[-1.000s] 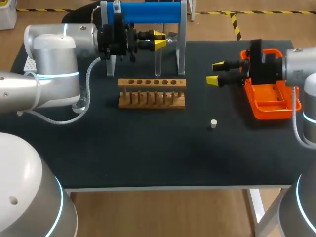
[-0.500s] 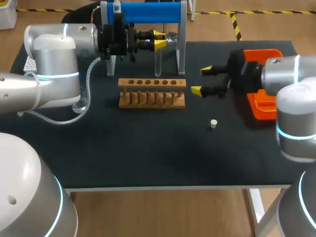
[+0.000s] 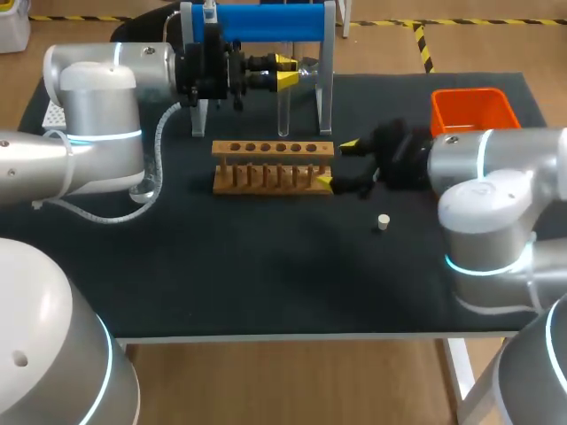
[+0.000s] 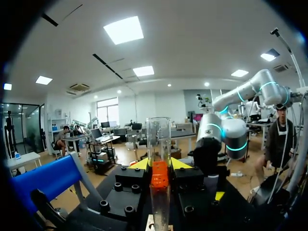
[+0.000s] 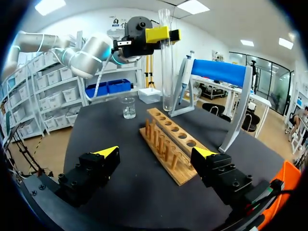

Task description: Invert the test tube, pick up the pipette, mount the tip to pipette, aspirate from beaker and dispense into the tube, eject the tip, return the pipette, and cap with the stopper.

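My left gripper (image 3: 285, 71) is shut on a clear test tube (image 3: 283, 106), holding it upright just behind the wooden rack (image 3: 273, 166). In the left wrist view the tube (image 4: 159, 144) stands between the yellow fingertips (image 4: 139, 163). My right gripper (image 3: 337, 163) is open and empty at the rack's right end; in its own view the gripper (image 5: 156, 154) faces the rack (image 5: 171, 147), with the held tube (image 5: 167, 62) beyond. A small white stopper (image 3: 384, 221) lies on the mat in front of the right gripper. A glass beaker (image 5: 128, 108) stands past the rack's far end.
The blue-topped pipette stand (image 3: 266, 22) rises at the back behind the tube, and it also shows as the blue stand (image 5: 219, 72) in the right wrist view. An orange tray (image 3: 474, 108) sits at the back right. Black mat covers the whole table top.
My right arm has swung left from over the orange tray to the rack's right end, its gripper still open. The left arm and the tube have not moved.
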Robot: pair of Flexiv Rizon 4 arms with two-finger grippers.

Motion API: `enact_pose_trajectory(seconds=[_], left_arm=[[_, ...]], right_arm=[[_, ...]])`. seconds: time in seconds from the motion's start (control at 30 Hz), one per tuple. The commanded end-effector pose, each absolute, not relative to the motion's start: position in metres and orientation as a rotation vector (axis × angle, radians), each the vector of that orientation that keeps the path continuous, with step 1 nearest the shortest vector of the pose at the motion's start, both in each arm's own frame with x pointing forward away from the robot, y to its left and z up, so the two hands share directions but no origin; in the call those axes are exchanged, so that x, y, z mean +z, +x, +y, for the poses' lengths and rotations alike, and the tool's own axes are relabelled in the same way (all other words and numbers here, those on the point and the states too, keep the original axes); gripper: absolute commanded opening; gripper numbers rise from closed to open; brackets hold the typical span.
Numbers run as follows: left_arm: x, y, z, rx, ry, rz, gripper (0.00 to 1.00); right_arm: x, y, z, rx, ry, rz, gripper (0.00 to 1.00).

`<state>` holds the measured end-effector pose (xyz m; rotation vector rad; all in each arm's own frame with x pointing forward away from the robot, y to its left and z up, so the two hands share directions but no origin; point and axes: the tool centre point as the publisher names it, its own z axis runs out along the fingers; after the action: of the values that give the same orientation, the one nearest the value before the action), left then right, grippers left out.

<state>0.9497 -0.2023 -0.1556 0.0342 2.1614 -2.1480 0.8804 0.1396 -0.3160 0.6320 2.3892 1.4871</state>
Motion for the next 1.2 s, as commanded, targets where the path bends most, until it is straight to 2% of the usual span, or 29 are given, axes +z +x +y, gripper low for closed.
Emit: enact_pose_trajectory(seconds=[0.03, 1.2], left_arm=[[-0.155, 0.951, -0.202, -2.148, 0.037, 2.166, 0.00], [-0.155, 0.951, -0.202, -2.148, 0.037, 2.166, 0.00]], right_arm=[[-0.331, 0.892, 0.158, 1.450, 0.641, 2.414, 1.00], [-0.358, 0.919, 0.168, 1.359, 0.627, 2.403, 1.00]])
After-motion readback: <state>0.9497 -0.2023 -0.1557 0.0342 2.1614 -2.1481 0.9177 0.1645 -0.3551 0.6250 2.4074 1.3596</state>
